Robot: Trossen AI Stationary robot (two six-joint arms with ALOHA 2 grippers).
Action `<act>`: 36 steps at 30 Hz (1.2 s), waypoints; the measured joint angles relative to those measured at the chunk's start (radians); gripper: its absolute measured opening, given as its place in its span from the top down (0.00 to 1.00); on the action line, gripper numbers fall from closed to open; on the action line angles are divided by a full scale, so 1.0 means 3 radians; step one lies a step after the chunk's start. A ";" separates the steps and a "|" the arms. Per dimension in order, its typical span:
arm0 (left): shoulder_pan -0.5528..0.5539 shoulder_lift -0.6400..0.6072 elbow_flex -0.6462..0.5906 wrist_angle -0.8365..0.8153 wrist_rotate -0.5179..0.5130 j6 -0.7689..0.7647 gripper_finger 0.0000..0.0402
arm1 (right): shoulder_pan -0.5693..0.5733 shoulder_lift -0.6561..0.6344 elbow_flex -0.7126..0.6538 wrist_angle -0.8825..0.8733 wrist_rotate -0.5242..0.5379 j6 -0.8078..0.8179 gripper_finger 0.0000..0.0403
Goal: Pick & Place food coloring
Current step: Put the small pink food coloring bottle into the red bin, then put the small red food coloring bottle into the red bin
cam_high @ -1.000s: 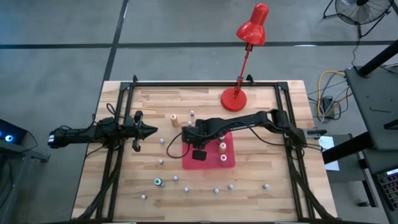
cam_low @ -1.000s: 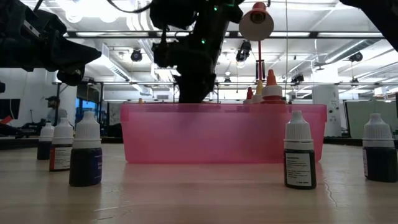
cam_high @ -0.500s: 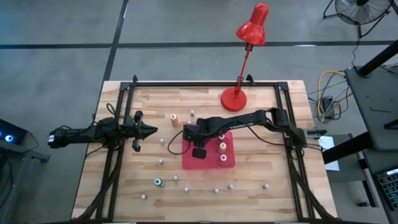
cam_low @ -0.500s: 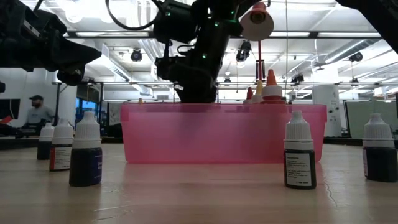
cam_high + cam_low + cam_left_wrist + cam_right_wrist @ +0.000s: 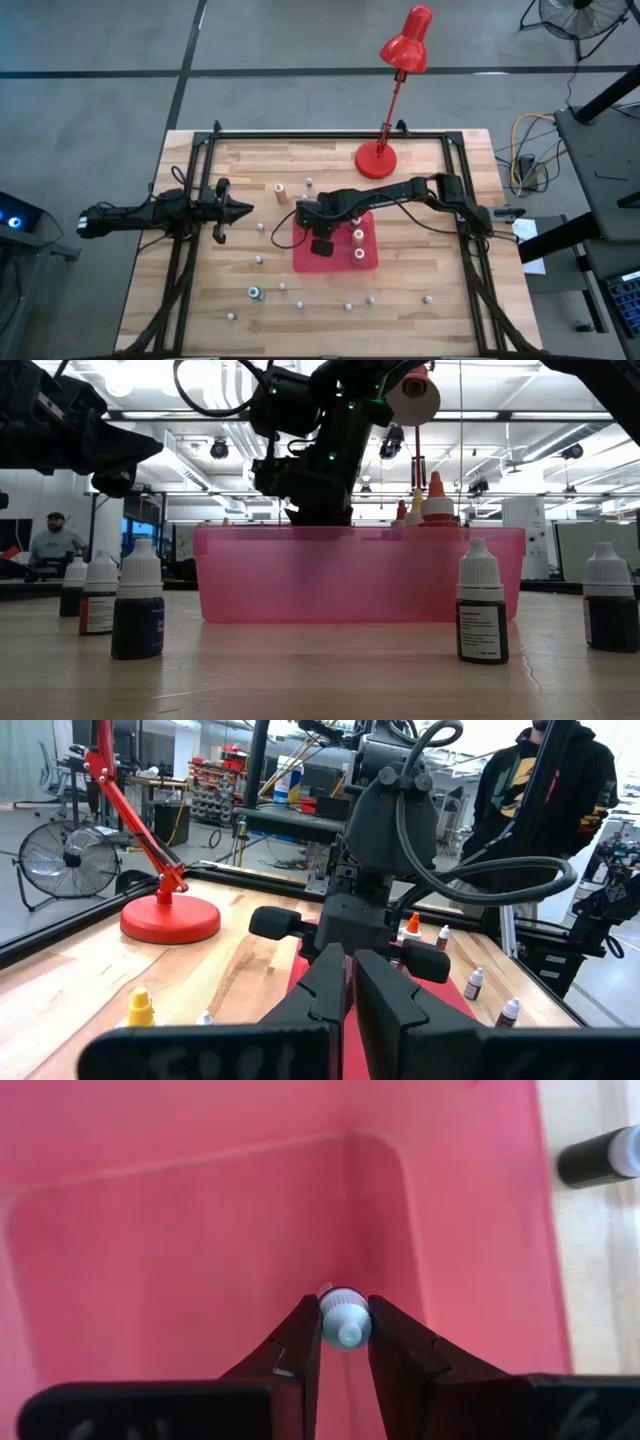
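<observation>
Now, from above, the right gripper hangs over the red tray, at about 9 o'clock from the three bottles standing inside. The left gripper waits pressed together, far off at 9 o'clock. From table height, more bottles stand around. Its wrist view shows fingers pinching a white-capped bottle, standing straight up, right above the tray floor.

Wooden slat table on grey concrete floor with dark seam lines. Red desk lamp on the table's far edge. Beyond the lamp, a floor fan and shelving; cables on the floor right of the table. Ceiling lights overhead. A person sits far left; another in a dark hoodie stands by the table.
</observation>
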 joint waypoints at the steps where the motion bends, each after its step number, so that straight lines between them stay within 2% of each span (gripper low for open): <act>1: 0.0001 0.0000 0.0000 -0.0001 -0.0001 0.0000 1.00 | 0.0000 0.0000 -0.0001 -0.0002 -0.0011 0.0001 0.84; 9: 0.0000 0.0000 0.0000 0.0000 0.0000 0.0000 1.00 | 0.0003 0.0000 -0.0001 -0.0012 -0.0017 -0.0001 0.69; 16: 0.0000 0.0000 0.0000 -0.0001 -0.0001 0.0000 1.00 | 0.0003 0.0000 -0.0001 -0.0022 -0.0018 0.0008 0.60; 27: 0.0001 0.0001 0.0000 -0.0001 -0.0001 0.0000 1.00 | -0.0008 -0.0007 0.0395 -0.0423 -0.0014 -0.0034 0.56; 36: 0.0000 0.0000 0.0000 -0.0001 0.0000 0.0000 1.00 | 0.0004 -0.0008 0.0969 -0.1121 0.0027 -0.0141 0.55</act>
